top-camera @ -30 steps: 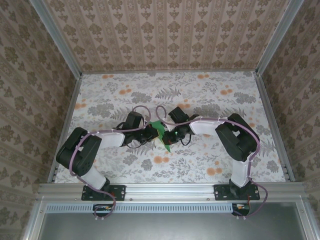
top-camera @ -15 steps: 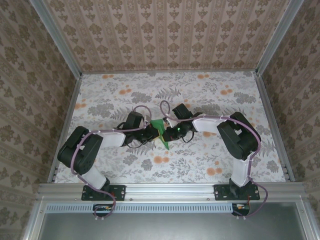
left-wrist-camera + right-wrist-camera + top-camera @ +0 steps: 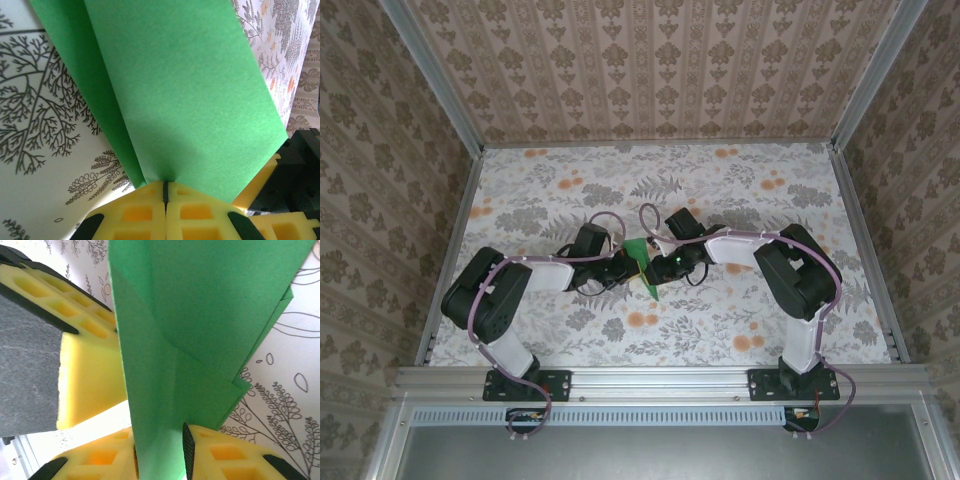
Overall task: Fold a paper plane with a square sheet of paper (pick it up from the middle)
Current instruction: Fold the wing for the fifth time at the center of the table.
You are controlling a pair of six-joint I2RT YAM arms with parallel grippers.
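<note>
Right tool (image 3: 160, 456) loosened, jaws narrowly parted around folded green paper (image 3: 190, 90); left tool (image 3: 165, 194) pinches its edge.

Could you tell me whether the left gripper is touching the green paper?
Touching: the left wrist view shows the left gripper shut, pinching the green paper by its folded edge.

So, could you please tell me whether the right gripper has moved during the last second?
Yes. The right gripper has shifted slightly to the right and away from the orange flower print that lies on its near side.
</note>
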